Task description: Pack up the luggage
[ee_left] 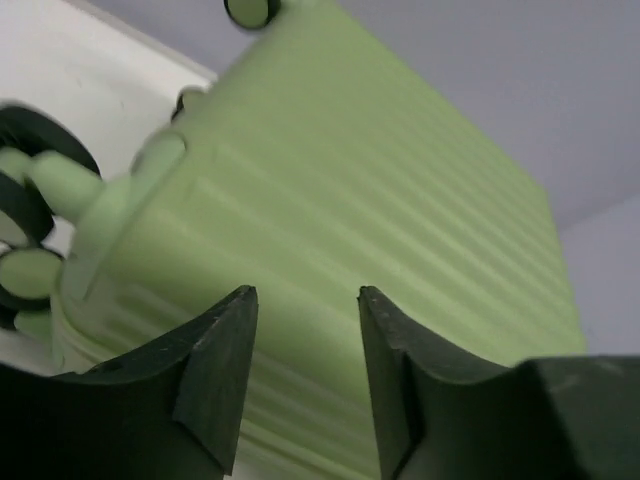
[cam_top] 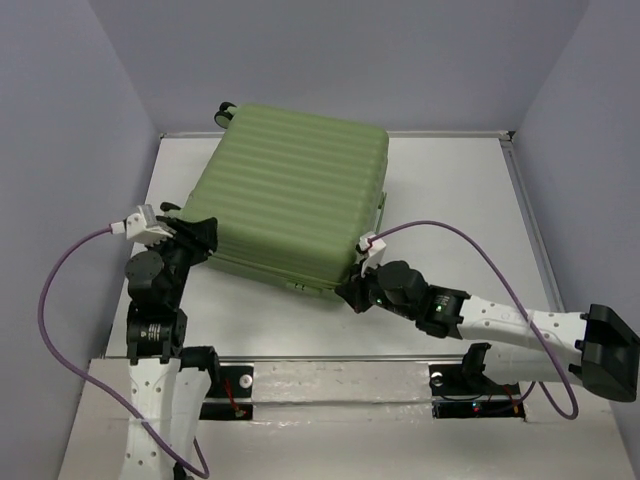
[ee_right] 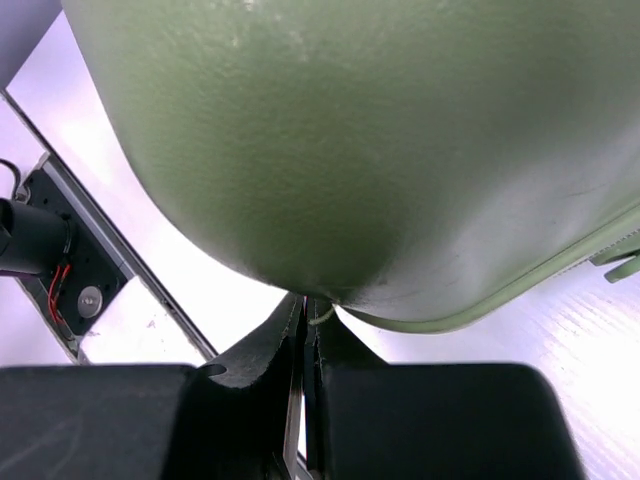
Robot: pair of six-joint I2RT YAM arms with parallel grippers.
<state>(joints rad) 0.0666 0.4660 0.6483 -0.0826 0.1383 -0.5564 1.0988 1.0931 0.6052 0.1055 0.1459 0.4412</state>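
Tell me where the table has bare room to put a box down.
Widest bare patch of the table: between the luggage and the right wall. A narrower strip lies between the luggage and the near edge. Crowded: its near corners, where the left hand and right hand sit.

The luggage, a light-green ribbed hard-shell suitcase, lies closed and flat on the worktop, wheels toward the far-left
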